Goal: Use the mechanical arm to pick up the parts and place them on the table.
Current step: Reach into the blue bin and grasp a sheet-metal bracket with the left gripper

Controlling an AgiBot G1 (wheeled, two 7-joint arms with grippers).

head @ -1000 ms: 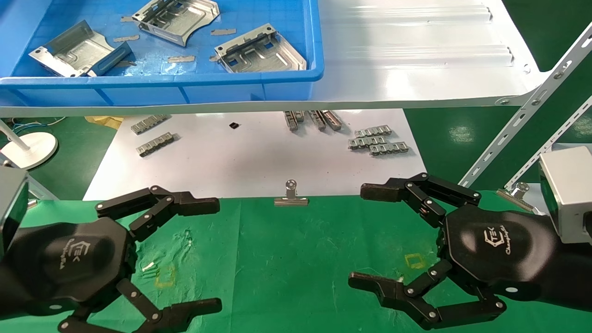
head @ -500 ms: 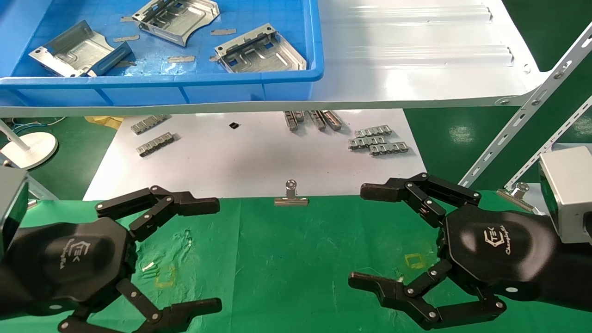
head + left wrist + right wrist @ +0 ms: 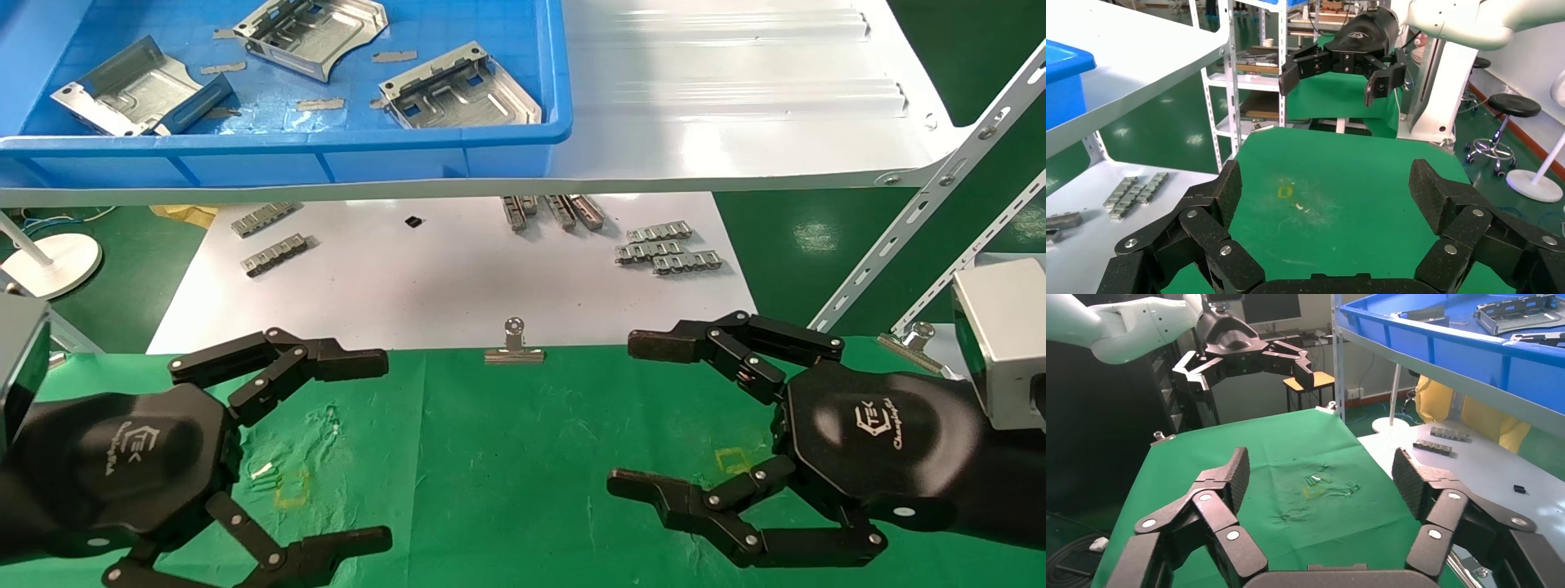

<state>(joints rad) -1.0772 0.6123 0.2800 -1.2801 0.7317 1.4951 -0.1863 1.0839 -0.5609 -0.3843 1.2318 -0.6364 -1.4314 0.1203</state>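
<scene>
Both hands are spread wide with nothing gripped: the right gripper (image 3: pixel 625 420) is held high over the table (image 3: pixel 507 457) on the right, the left gripper (image 3: pixel 384 445) the same on the left, well apart. Between them only wrinkled green cloth and a yellow square mark (image 3: pixel 733 461) are seen, so nothing's blocking there. A metal clip (image 3: pixel 514 349) is pinned at the cloth's far edge. Three parts (image 3: pixel 459 88) are still sat in the blue bin (image 3: pixel 327 151) up on the white shelf (image 3: pixel 735 98). Chain-like strips (image 3: pixel 666 251) are scattered on the white board (image 3: pixel 441 278) below. From the left wrist, the right gripper (image 3: pixel 1333 73) is shown hanging above the cloth; a stool (image 3: pixel 1514 107) is caught there.
</scene>
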